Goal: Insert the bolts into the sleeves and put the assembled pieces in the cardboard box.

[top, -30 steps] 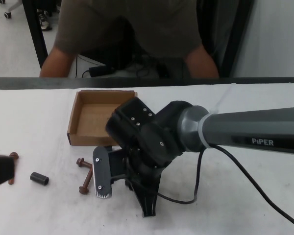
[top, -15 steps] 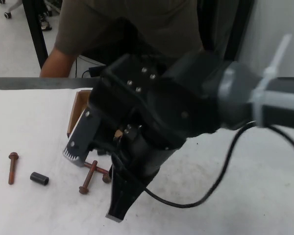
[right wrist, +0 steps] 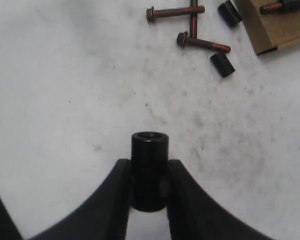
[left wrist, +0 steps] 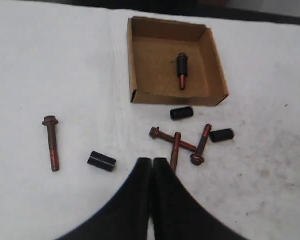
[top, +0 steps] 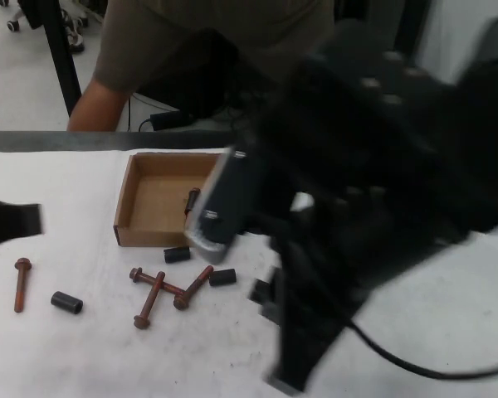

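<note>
The cardboard box (left wrist: 140, 60) lies open on the white bench, with one bolt-in-sleeve piece (left wrist: 182, 70) lying inside it (top: 191, 201). Just in front of the box are two loose black sleeves (left wrist: 182, 113) (left wrist: 221, 135) and three crossed rusty bolts (left wrist: 176, 147). Farther left lie a single bolt (left wrist: 51, 142) and another sleeve (left wrist: 102, 161). My left gripper (left wrist: 152, 161) hangs shut and empty above the bench, short of the bolts. My right gripper (right wrist: 149, 165) is shut on a black sleeve (right wrist: 149, 145), held upright above bare bench, well away from the bolts (right wrist: 202, 44).
The right arm (top: 382, 191) looms large across the right half of the high view and hides the bench behind it. A person sits beyond the far edge of the bench. A black cable (top: 415, 365) trails over the bench at the near right.
The right arm has risen toward the camera and swung right, uncovering the box, the piece inside it and the two sleeves in front. A dark part of the left arm shows again at the left edge.
</note>
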